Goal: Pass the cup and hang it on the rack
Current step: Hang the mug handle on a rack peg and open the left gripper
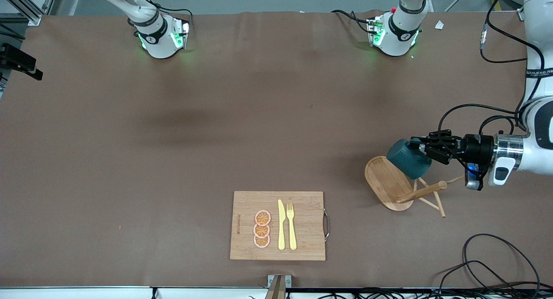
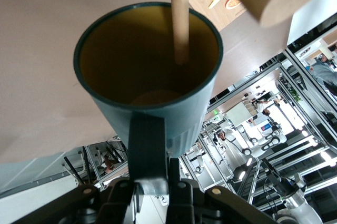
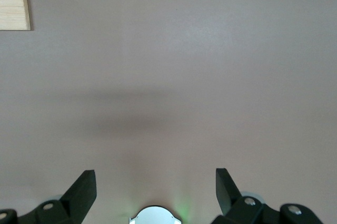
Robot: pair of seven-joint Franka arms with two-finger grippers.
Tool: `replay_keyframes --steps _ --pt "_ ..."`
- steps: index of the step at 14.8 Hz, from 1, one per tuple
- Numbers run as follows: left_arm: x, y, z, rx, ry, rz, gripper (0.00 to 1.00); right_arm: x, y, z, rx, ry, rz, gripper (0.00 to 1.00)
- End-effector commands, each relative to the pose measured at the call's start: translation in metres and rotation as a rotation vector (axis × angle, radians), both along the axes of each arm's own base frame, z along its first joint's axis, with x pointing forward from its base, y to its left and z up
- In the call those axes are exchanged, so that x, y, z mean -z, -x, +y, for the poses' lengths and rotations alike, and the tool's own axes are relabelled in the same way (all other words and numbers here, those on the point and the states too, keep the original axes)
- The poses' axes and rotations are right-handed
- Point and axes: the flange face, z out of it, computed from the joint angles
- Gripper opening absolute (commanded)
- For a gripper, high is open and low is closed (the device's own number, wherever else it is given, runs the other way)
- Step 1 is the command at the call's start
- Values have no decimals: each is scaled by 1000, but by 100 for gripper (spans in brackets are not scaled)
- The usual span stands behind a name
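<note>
The dark teal cup (image 1: 406,158) with a mustard-yellow inside (image 2: 142,60) is held on its side over the rack. My left gripper (image 1: 418,150) is shut on it at its handle side, as the left wrist view (image 2: 158,168) shows. The light wooden rack's oval base (image 1: 386,182) rests on the table at the left arm's end, with its post (image 1: 421,192) and thin pegs (image 1: 436,204). One peg (image 2: 179,18) reaches into the cup's mouth. My right gripper (image 3: 155,174) is open and empty above bare table; it shows at the far left edge of the front view.
A wooden cutting board (image 1: 306,212) with orange slices (image 1: 262,229), a yellow knife (image 1: 281,225) and a fork (image 1: 291,227) lies near the front camera's edge; its corner shows in the right wrist view (image 3: 13,0). Loose cables (image 1: 497,264) lie at the left arm's end.
</note>
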Motion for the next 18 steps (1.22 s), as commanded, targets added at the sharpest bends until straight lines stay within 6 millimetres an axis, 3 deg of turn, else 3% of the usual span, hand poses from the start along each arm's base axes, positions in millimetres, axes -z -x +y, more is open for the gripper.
replay_keyframes --steps 1,5,8,9,10,11,13,14,18 --pt "1 1 15 -2 45 -37 1 -6 5 -1 12 -2 -12 100" --pt "17 1 35 0 81 -92 1 -6 5 0 9 -2 -12 100" --pt "24 1 38 -7 103 -90 7 -5 6 -3 14 -3 -9 100" --pt "24 1 37 -6 103 -89 17 -5 6 -3 14 -2 -10 100" --pt "24 0 37 -6 103 -90 34 -6 5 -1 11 -2 -13 100" --pt "21 -1 37 -10 103 -94 57 -6 5 -1 9 -2 -12 100" --pt "17 -2 38 -22 105 -88 82 -6 5 0 8 -2 -12 100" --pt "14 -2 38 -24 102 -92 100 -6 5 1 6 -2 -12 100" --pt "-18 -12 43 -55 48 -68 100 -6 5 0 7 -3 -13 100"
